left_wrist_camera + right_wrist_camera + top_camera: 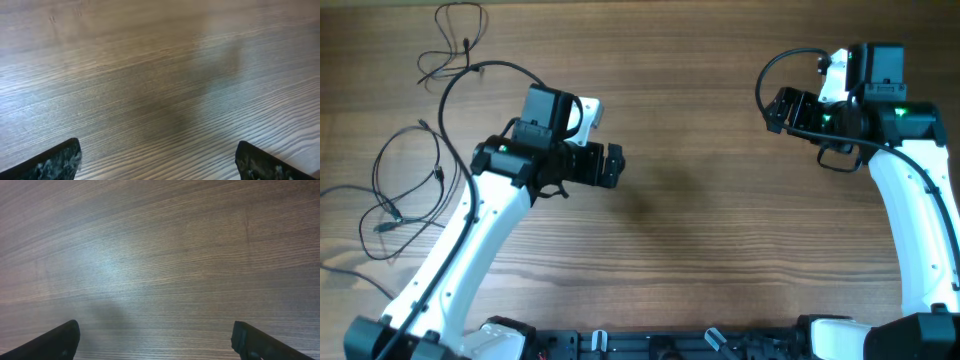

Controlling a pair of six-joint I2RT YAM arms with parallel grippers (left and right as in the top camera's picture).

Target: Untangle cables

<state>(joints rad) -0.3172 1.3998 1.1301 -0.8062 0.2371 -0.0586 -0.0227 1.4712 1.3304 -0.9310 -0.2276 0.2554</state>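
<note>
Left claw [616, 166] and right claw [776, 108] gape over the wood-grain table [710, 250].

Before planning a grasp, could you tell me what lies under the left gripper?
Only bare table shows between the fingers of the open left gripper; no wire there. The cables lie apart, near the table's left edge. What the gripper's body covers from overhead is hidden.

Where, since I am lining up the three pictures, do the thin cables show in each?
Overhead: the cables lie at the far left, one loop by the top edge, another beside the left arm.
Left wrist: not in it.
Right wrist: not in it.
Shared landmark: the wooden table, its grain filling both wrist views.
</note>
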